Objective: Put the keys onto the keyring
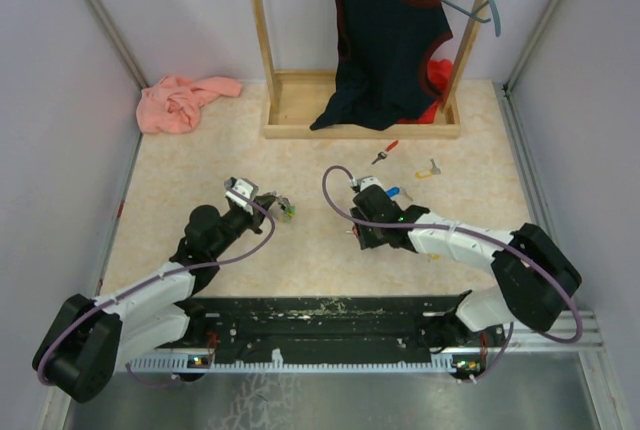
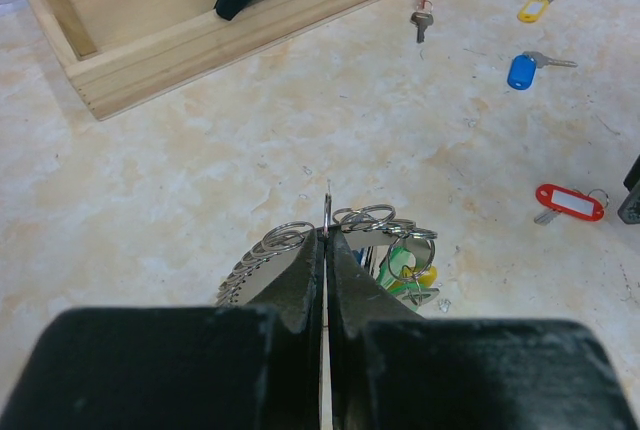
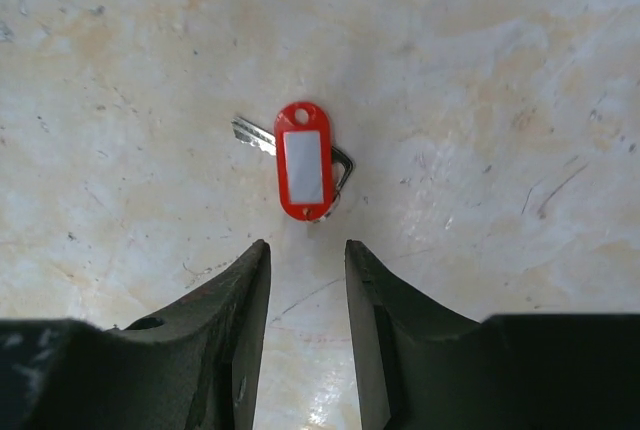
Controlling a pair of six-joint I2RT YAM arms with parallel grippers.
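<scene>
The right claw [image 3: 307, 250] hangs about half open and holds nothing, its tips just short of the red key [image 3: 303, 160], which lies flat on the surface [image 3: 480, 100]. To grip it well, I judge the claw should come down square over the red tag's long sides, with its tips touching the surface so the flat tag cannot skid out. The left claw [image 2: 326, 235] is pinched tight on the keyring [image 2: 365, 218], off to the left of the red key. The blue key [image 2: 522, 70] and yellow key [image 2: 535, 5] lie beyond the red key, untouched.
</scene>
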